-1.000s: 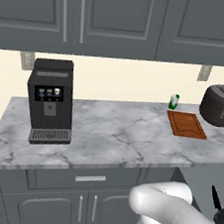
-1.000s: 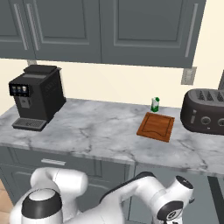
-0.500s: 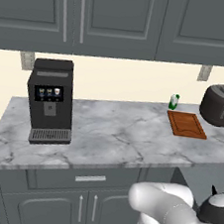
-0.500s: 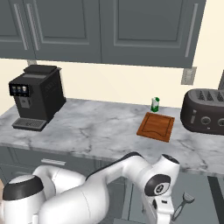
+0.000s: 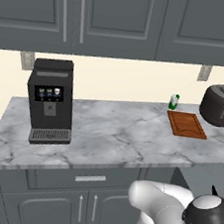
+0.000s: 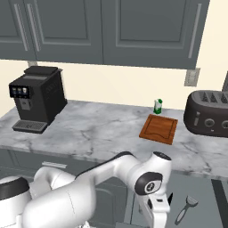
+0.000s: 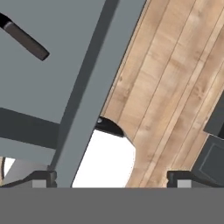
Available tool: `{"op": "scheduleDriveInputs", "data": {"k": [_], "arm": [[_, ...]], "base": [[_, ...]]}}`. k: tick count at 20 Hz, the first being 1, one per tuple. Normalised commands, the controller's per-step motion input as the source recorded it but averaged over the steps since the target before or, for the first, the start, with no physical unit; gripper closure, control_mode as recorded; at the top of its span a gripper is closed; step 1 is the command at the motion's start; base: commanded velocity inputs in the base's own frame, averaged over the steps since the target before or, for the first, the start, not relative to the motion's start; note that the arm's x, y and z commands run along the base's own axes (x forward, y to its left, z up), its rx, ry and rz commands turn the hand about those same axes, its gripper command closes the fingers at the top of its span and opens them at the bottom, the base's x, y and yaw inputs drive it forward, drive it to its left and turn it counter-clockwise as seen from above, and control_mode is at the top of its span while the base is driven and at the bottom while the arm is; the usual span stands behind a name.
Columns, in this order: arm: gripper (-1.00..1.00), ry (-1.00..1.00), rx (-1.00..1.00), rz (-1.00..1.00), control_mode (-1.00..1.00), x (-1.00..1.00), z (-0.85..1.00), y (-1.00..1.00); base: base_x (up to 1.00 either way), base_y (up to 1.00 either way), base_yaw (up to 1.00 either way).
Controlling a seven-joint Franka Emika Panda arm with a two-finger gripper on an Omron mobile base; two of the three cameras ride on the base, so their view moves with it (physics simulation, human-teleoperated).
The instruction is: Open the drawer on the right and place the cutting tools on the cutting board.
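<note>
The white arm [image 6: 111, 178] bends low in front of the counter [image 6: 98, 129], its wrist turned down over the open drawer [image 6: 200, 196]. The cutting board [image 6: 158, 129] lies on the counter in front of the bottle [image 6: 157, 106], left of the toaster [image 6: 209, 115]. The peeler [image 6: 185, 209] rests inside the drawer. The gripper [image 7: 111, 177] hangs spread wide, holding nothing, above the drawer's front edge and wooden floor [image 7: 175, 87].

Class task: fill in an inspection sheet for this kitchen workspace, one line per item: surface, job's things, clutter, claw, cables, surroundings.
Surface: grey marble counter.
Job's things: drawer open below the counter's right end; pale peeler inside it, dark knife handle in the hand view; cutting board bare.
Clutter: coffee machine, toaster, small green bottle behind the board.
Claw: claw open, holding nothing, over the drawer's edge.
Cables: nothing seen.
Surroundings: grey wall cabinets, wooden floor.
</note>
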Motion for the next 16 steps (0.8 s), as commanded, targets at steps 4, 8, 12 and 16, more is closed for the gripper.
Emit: {"op": "scheduleDriveInputs", "data": {"k": [4, 8, 12, 16], "arm": [[-1.00, -0.09, -0.01, 0.12, -1.00, 0.02, 0.05, 0.02], [-1.00, -0.03, -0.01, 0.20, -1.00, 0.00, 0.09, 0.00], [-1.00, 0.00, -0.03, 0.22, -1.00, 0.00, 0.11, 0.00], [-1.00, 0.00, -0.02, 0.18, -1.00, 0.00, 0.08, 0.00]], "base": [[0.00, 0.00, 0.00], [0.00, 0.00, 0.00], [0.00, 0.00, 0.00], [0.00, 0.00, 0.00]]}}
